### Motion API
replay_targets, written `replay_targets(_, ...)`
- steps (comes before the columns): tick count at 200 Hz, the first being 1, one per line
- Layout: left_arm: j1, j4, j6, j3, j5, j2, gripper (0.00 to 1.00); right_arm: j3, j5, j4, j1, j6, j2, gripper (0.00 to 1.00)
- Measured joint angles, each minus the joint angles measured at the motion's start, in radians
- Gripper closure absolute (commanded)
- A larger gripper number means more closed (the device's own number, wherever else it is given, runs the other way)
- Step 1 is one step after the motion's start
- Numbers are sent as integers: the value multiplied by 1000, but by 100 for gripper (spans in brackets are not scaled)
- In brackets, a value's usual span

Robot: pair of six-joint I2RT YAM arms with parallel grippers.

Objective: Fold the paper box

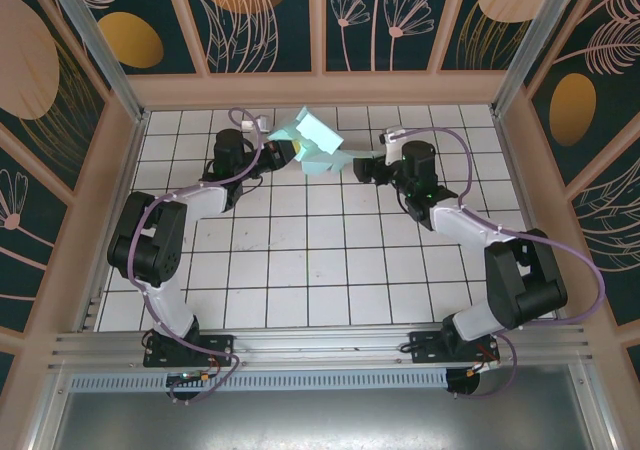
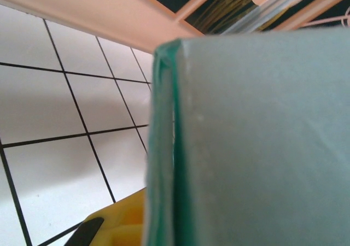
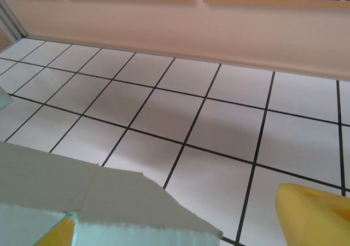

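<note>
The paper box (image 1: 316,140) is a pale turquoise card shape with creased flaps, held up off the tiles near the back wall. My left gripper (image 1: 286,152) is shut on its left side. In the left wrist view the box (image 2: 257,142) stands very close, its doubled edge running down beside one yellow finger (image 2: 121,224). My right gripper (image 1: 353,164) sits just right of the box and is open. In the right wrist view a box flap (image 3: 109,202) reaches into the gap from the left, covering most of the left finger (image 3: 59,233), well apart from the right finger (image 3: 314,213).
White tiled floor (image 1: 330,260) with black grid lines lies in front of both arms. The wooden back wall (image 1: 320,88) runs close behind the box, and side walls and metal posts enclose the floor.
</note>
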Motion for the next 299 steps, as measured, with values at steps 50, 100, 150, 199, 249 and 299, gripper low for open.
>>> replay_targets(50,0,-74,14,16,-102,-45,100,-71,-98,-28,14,-2,-95,9)
replay_targets(100,1,-173,-8,101,-180,-5,100,-127,-243,-112,103,-34,-340,8)
replay_targets(150,0,-231,44,110,-177,8,100,-5,-294,-121,64,28,-316,17)
replay_targets(199,0,-308,153,110,-177,-7,100,290,-306,-159,34,44,-80,36)
replay_targets(249,0,-344,197,110,-175,-21,100,391,-355,-240,95,-38,40,49)
replay_targets(299,3,-365,204,108,-165,-21,100,426,-307,-303,145,-106,103,54)
